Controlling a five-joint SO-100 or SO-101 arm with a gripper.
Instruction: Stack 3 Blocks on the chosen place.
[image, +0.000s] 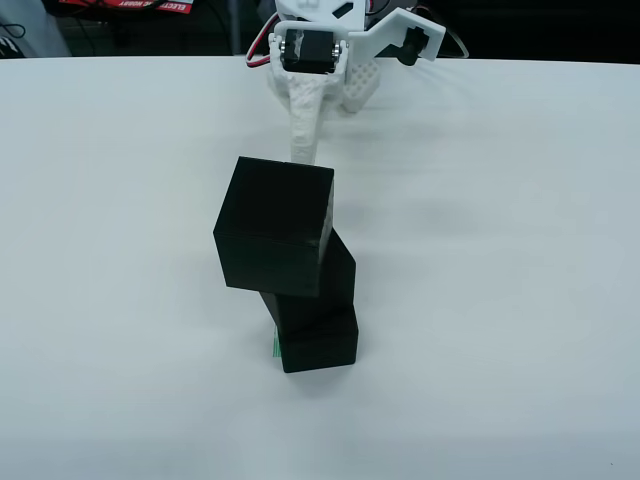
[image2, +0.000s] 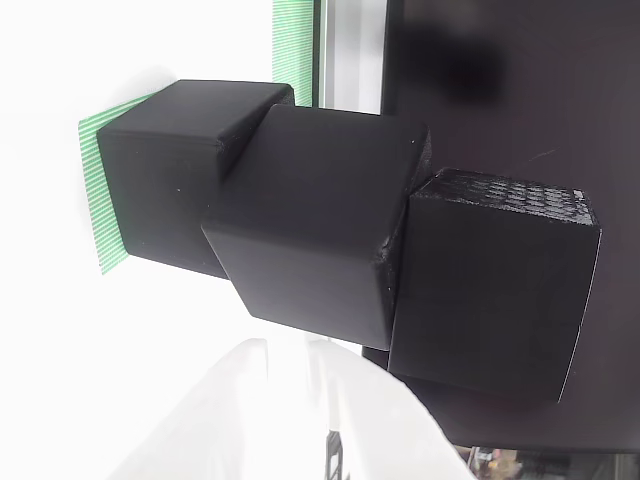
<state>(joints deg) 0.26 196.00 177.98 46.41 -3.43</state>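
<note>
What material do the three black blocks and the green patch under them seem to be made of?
The blocks look like 3D-printed plastic, matte black: the top block shows a fine honeycomb texture on one face, and the edges are slightly rounded. The green patch looks like thin paper or tape, flat on the white table, with fine printed stripes. This is a guess from the look alone.

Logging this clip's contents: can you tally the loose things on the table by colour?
Black blocks: 3, stacked: bottom, middle, top.
Green square patch: 1, under the bottom block.
Total: 4.
</note>
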